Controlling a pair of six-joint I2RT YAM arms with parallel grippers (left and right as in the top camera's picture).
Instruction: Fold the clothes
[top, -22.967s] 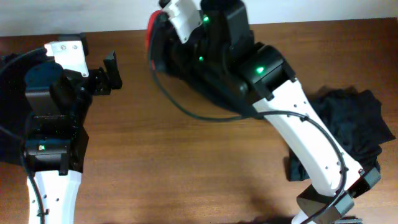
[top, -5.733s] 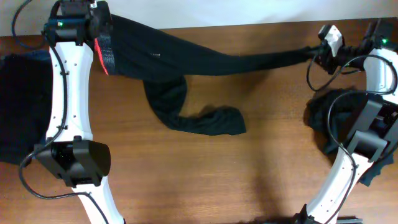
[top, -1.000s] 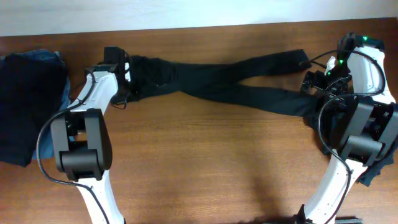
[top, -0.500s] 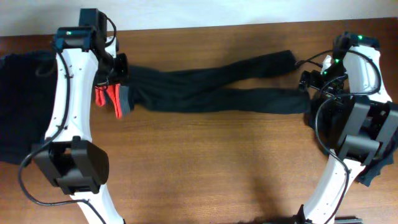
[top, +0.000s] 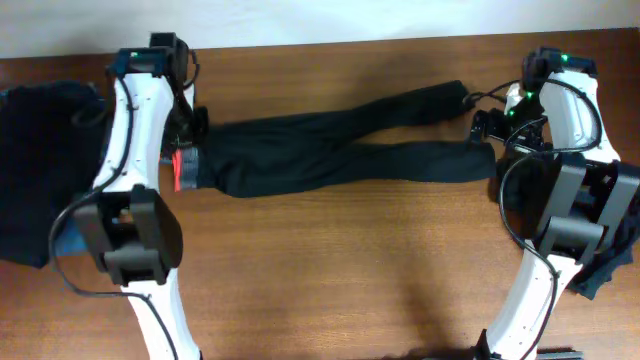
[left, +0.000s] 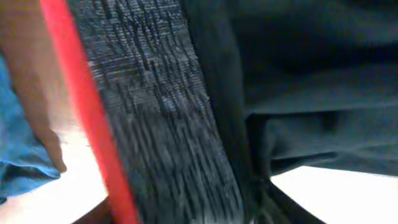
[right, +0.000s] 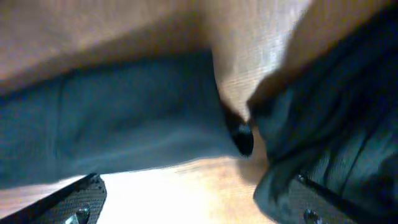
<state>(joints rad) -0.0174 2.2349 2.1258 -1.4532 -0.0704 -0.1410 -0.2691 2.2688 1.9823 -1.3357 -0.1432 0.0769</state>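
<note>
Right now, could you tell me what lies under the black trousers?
Only the wooden table shows around the trousers, which lie spread out on it. Whatever is directly beneath the fabric is covered.

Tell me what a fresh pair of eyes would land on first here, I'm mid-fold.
First the long black trousers, stretched out flat across the far half of the table, with the legs splaying apart toward the right arm. Next is the grey waistband with its red edge at the left end, which fills the left wrist view. A pile of dark clothes sits at the table's left edge.
</note>
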